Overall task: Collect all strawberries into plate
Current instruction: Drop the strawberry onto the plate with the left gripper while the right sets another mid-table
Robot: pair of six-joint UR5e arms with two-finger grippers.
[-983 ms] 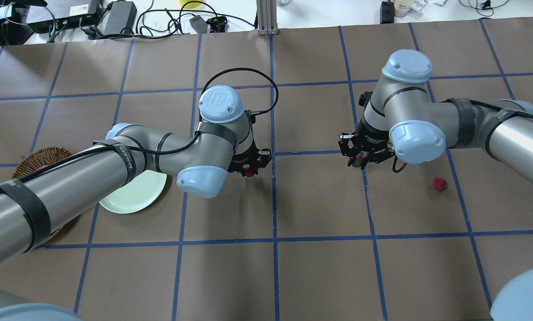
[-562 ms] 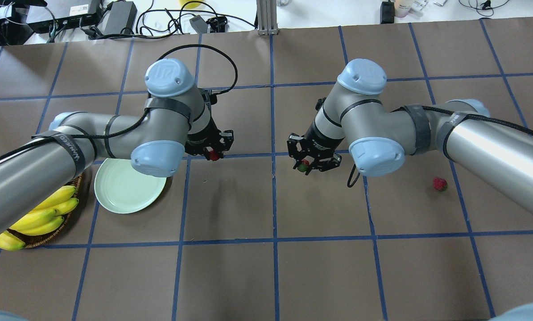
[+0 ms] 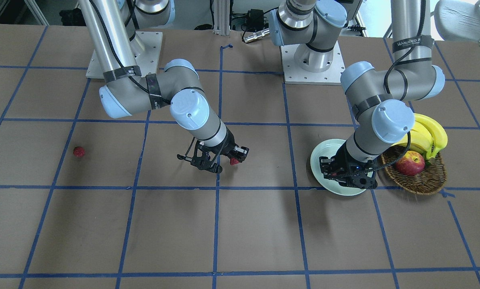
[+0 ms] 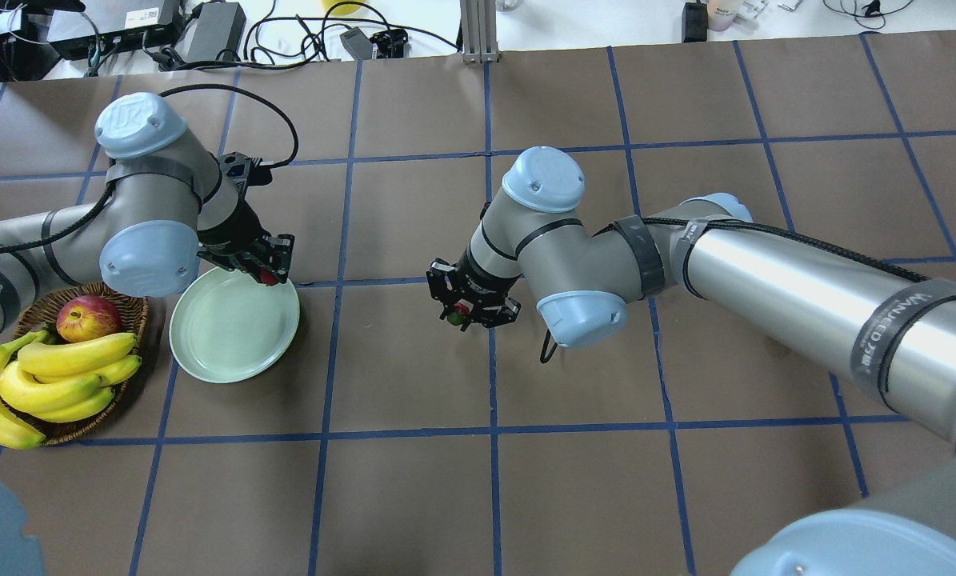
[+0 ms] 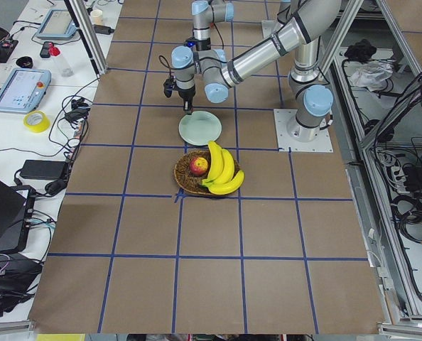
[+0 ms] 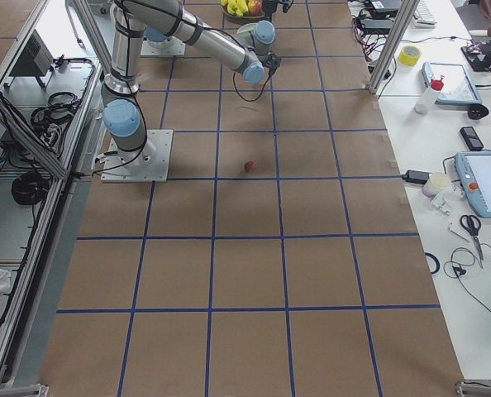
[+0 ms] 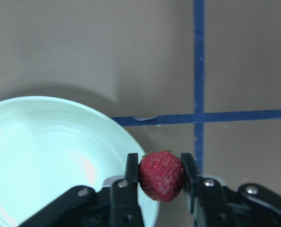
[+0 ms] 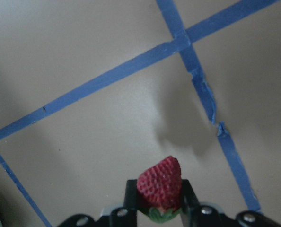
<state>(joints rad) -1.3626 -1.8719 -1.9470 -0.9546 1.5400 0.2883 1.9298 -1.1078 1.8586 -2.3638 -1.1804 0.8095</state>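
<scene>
My left gripper [image 4: 270, 274] is shut on a red strawberry [image 7: 162, 176] and hangs over the far right rim of the pale green plate [image 4: 226, 340]. In the left wrist view the berry sits just over the plate's edge [image 7: 46, 151]. My right gripper [image 4: 462, 309] is shut on a second strawberry [image 8: 160, 188], green cap showing, low over the brown table near a tape crossing at mid-table. A third strawberry [image 3: 78, 151] lies loose on the table far out on my right side. In the overhead view my right arm hides it.
A wicker basket [image 4: 137, 320] with bananas [image 4: 54, 376] and a red-yellow apple [image 4: 87, 318] stands right beside the plate on its left. Blue tape lines grid the brown table [image 4: 574, 480]. Cables and boxes lie beyond the far edge.
Both arms have swung left in the overhead view, each carrying its strawberry. The left gripper has gone from mid-table to the plate's rim. The right arm now covers the loose strawberry.
</scene>
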